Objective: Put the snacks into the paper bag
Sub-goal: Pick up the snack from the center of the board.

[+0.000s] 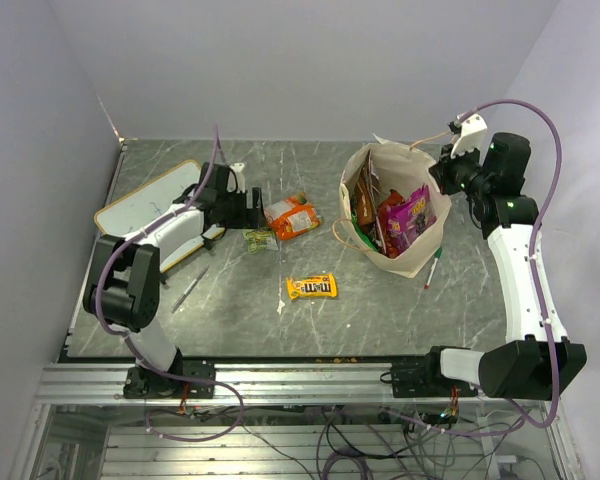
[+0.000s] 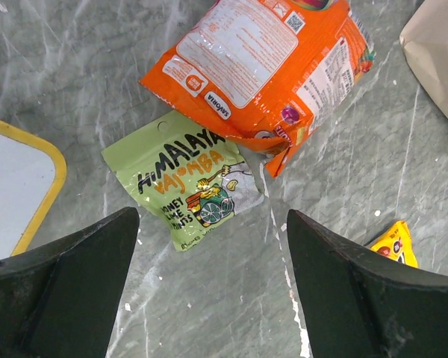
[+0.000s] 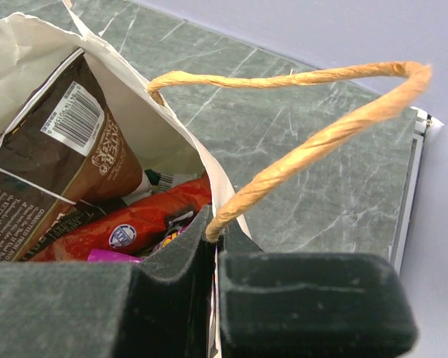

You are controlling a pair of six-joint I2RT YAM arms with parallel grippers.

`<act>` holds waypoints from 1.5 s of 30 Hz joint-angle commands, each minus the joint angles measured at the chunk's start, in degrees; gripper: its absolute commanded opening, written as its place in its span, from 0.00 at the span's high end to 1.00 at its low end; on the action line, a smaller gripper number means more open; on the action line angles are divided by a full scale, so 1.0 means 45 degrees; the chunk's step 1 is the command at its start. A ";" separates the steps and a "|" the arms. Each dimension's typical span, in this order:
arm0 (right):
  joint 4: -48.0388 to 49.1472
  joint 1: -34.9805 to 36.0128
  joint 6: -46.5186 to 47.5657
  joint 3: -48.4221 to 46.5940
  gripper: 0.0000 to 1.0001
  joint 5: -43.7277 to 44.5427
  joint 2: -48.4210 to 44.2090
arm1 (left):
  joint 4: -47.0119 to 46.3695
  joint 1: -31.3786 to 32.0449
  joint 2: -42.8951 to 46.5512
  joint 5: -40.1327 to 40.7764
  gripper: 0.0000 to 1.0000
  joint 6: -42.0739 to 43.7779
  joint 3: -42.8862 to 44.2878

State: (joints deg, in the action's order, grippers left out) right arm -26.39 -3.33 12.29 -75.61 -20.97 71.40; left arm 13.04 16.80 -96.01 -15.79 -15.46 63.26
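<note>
Grey marbled table [image 1: 380, 300]. Left gripper [image 2: 209, 224]: fingers spread wide; green packet [image 2: 183, 179] lies just ahead between them, orange packet [image 2: 257, 63] beyond, overlapping it. Right gripper [image 3: 213, 250]: fingers pinched on paper bag [image 3: 172, 142] rim under its handle; brown packet [image 3: 52, 171] and red packet [image 3: 134, 224] inside, just ahead.
</note>
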 commanded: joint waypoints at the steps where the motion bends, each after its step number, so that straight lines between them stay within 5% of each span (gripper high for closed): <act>1: 0.0420 -0.0065 -0.0037 0.0022 1.00 -0.0356 -0.0318 | -0.0540 -0.0119 -0.0417 -0.0408 0.09 -0.0325 0.0178; 22: 0.0490 -0.0236 -0.0047 0.0258 1.00 -0.0762 -0.0550 | -0.1839 -0.0100 -0.2564 -0.1798 0.12 -0.2223 0.1289; 45: 0.0554 -0.0236 0.0095 0.0493 1.00 -0.0891 -0.0379 | -0.2083 -0.0061 -0.4195 -0.2455 0.30 -0.2559 0.2260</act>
State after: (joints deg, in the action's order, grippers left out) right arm -25.78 -4.08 12.49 -74.13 -24.03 70.15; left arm 6.50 16.69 -113.84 -24.62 -26.65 71.24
